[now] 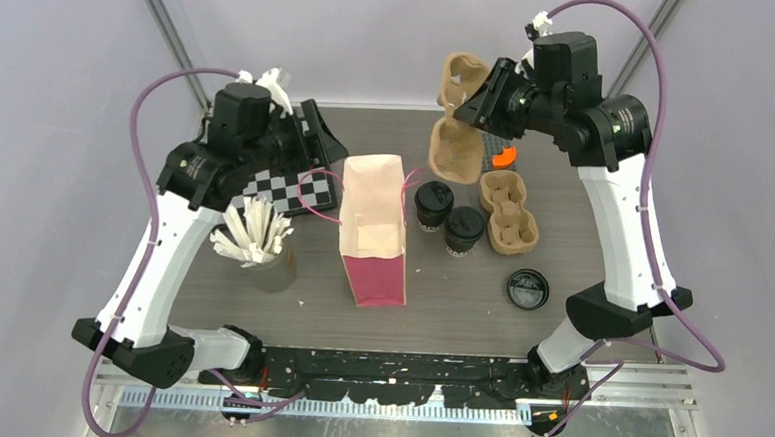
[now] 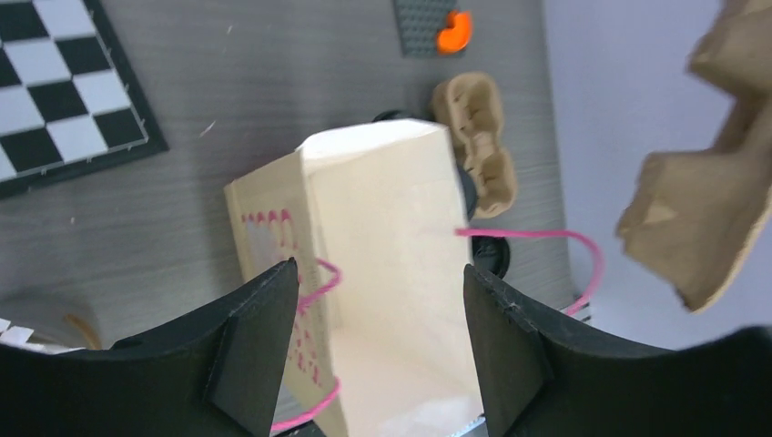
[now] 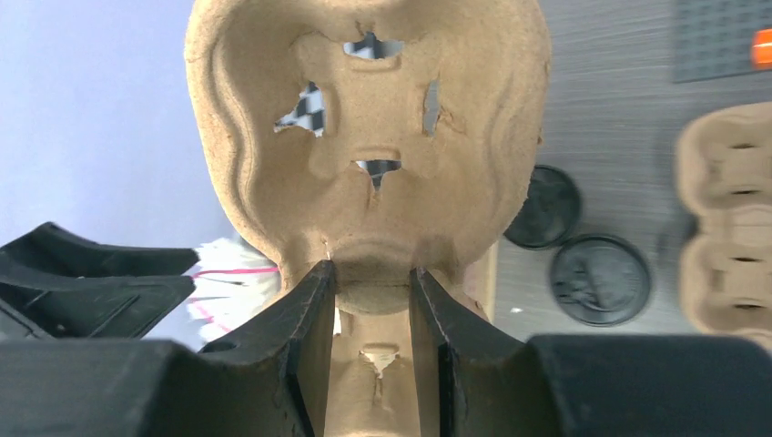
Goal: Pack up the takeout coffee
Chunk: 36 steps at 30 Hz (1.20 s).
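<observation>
Two coffee cups [image 1: 432,203] with lids on sit side by side mid-table, at 3 o'clock from the paper bag [image 1: 373,228]. Right gripper [image 3: 371,282] is clamped on a brown cup carrier [image 3: 364,137], up in the air around 12 o'clock of the cups. Left gripper [image 2: 380,273] hangs spread open over the bag, gripping nothing. Another carrier [image 1: 508,213] lies at 3 o'clock of the cups.

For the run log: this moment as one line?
left gripper: open, near paper bag | right gripper: shut on cup carrier, raised | coffee cups: lidded, on table, unpacked
</observation>
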### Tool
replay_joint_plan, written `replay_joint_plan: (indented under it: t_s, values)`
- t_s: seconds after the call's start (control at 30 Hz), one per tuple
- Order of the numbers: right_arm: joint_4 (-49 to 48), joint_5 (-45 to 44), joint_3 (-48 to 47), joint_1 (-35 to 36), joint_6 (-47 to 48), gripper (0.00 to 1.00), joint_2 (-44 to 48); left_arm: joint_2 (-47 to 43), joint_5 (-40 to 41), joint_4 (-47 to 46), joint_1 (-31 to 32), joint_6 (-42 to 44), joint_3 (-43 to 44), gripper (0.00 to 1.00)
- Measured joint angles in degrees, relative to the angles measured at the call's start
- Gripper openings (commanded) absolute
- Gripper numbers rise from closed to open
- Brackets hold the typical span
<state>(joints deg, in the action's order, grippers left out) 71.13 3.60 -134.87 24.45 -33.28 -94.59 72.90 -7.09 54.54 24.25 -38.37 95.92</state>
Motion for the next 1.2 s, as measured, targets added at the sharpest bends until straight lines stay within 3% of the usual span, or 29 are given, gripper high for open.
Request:
replay_joint_plan:
  t_s: [0.27, 0.5, 0.77, 0.97, 1.2]
  values:
    - [-10.08, 1.42, 4.59, 6.91, -14.36, 0.29, 4.11, -1.81, 4.50, 3.37, -0.09, 1.40, 5.79, 0.68]
    - [-17.53, 1.27, 6.75, 15.56, -21.99, 0.29, 2.16, -4.31, 7.52, 6.27, -1.88, 2.64, 0.96, 0.69]
    - [-19.06, -0.22, 8.94, 20.70, -23.87, 0.29, -2.10, -6.54, 7.52, 7.26, -3.02, 2.58, -4.28, 0.67]
    - [-15.80, -3.54, 11.45, 20.83, -22.16, 0.29, -2.45, -8.46, 6.73, 7.32, -3.19, 2.32, -7.80, 0.60]
    - [-12.09, -5.05, 13.60, 20.83, -19.58, 0.29, -2.45, -8.85, 1.97, 5.27, -3.39, 0.74, -11.50, 0.35]
